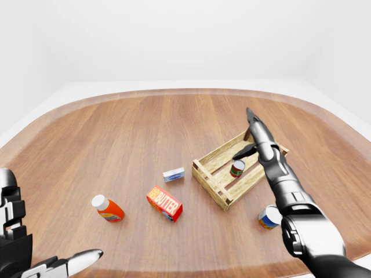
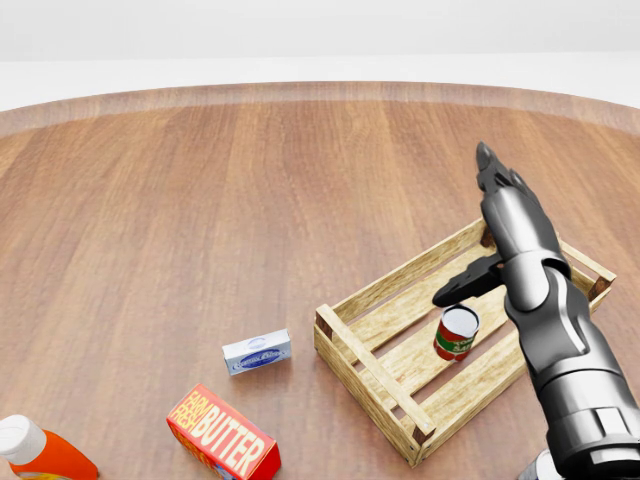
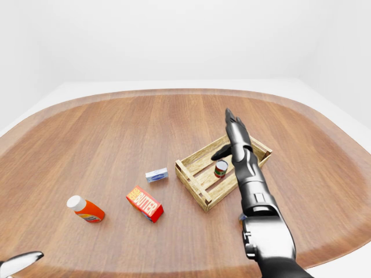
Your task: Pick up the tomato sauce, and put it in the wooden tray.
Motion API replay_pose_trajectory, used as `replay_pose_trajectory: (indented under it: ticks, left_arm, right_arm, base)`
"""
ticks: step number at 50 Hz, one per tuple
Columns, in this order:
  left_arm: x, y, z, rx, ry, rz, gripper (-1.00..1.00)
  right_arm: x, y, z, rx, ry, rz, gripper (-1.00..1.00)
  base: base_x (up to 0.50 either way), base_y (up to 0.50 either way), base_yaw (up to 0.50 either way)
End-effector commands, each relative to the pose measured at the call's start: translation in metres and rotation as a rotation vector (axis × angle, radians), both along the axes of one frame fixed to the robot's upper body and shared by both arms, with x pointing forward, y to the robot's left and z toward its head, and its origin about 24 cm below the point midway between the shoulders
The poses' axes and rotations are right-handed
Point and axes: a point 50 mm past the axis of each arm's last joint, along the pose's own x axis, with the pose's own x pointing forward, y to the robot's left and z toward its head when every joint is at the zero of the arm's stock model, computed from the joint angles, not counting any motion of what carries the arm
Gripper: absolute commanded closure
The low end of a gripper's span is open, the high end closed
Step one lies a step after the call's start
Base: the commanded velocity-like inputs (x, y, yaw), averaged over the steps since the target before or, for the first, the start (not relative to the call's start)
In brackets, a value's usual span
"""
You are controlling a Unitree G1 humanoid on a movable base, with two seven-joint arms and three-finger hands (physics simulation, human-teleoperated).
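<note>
The tomato sauce can (image 2: 457, 333), red and green with a white band, stands upright on the slats inside the wooden tray (image 2: 400, 276). My right hand (image 2: 478, 232) hovers above the can, clear of it. Its fingers (image 2: 497, 185) stretch straight toward the top of the head view and its thumb points left; it is open and holds nothing. My left hand (image 1: 55, 265) shows at the bottom left corner of the left-eye view, low and far from the tray, open with one finger extended.
Left of the tray lie a small white and blue box (image 2: 257, 352), a red butter box (image 2: 222, 433) and an orange bottle with a white cap (image 2: 35, 455). A blue and yellow can (image 1: 269, 217) stands right of the tray's near corner. The round wooden table (image 2: 250, 180) spreads all around.
</note>
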Motion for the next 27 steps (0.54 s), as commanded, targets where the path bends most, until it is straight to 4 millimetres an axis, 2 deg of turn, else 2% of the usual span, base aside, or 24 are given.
replay_pose_trajectory:
  ticks: [1,5,8,9,11,14,15,18,22,23,24,25,27]
  left_arm:
    - [0.001,-0.001,0.0,0.0,0.002,0.0,-1.0]
    - [0.002,-0.002,0.0,0.004,0.005,-0.004,-1.0]
    - [0.003,-0.002,-0.001,0.001,0.007,-0.004,-0.99]
    - [0.003,-0.002,-0.001,0.001,0.007,-0.004,-0.99]
    - [0.002,-0.002,0.0,0.003,0.007,-0.005,-1.0]
    - [0.002,-0.002,-0.001,0.002,0.007,-0.006,-0.99]
    - [0.003,-0.002,-0.001,0.001,0.008,-0.006,-1.0]
    - [0.004,-0.003,-0.001,0.003,0.012,-0.01,-1.0]
    - [0.003,-0.002,-0.001,0.001,0.012,-0.008,-1.0]
    - [0.003,-0.002,-0.001,0.001,0.012,-0.008,-1.0]
    - [0.002,-0.002,-0.001,0.001,0.011,-0.007,-1.0]
    - [0.003,-0.002,-0.001,0.002,0.011,-0.009,-1.0]
    - [0.003,-0.003,-0.001,0.004,0.012,-0.01,-1.0]
  right_arm:
    - [-0.02,-0.012,0.072,0.144,-0.192,0.062,-1.0]
    - [-0.04,-0.011,0.097,0.158,-0.304,0.134,-1.0]
    - [-0.064,-0.009,0.116,0.193,-0.417,0.188,-1.0]
    - [-0.065,-0.009,0.116,0.193,-0.421,0.191,-1.0]
    - [-0.081,-0.01,0.129,0.281,-0.532,0.208,-1.0]
    - [-0.095,-0.015,0.128,0.417,-0.595,0.218,-1.0]
    - [-0.096,-0.016,0.122,0.427,-0.57,0.223,-1.0]
    - [-0.087,-0.03,0.084,0.594,-0.468,0.131,-1.0]
    - [-0.084,-0.034,0.009,0.804,-0.227,0.021,-1.0]
    - [-0.084,-0.034,0.008,0.808,-0.221,0.02,-1.0]
    - [-0.083,-0.033,-0.01,0.882,-0.163,-0.003,-1.0]
    - [-0.081,-0.033,-0.017,0.928,-0.136,0.0,-1.0]
    - [-0.077,-0.033,-0.018,0.994,-0.12,0.027,-1.0]
  base:
    - [0.0,0.0,0.0]
    - [0.0,0.0,0.0]
    - [0.0,0.0,0.0]
    - [0.0,0.0,0.0]
    - [0.0,0.0,0.0]
    - [0.0,0.0,0.0]
    - [0.0,0.0,0.0]
    - [0.0,0.0,0.0]
    - [0.0,0.0,0.0]
    - [0.0,0.0,0.0]
    - [0.0,0.0,0.0]
    - [0.0,0.0,0.0]
    - [0.0,0.0,0.0]
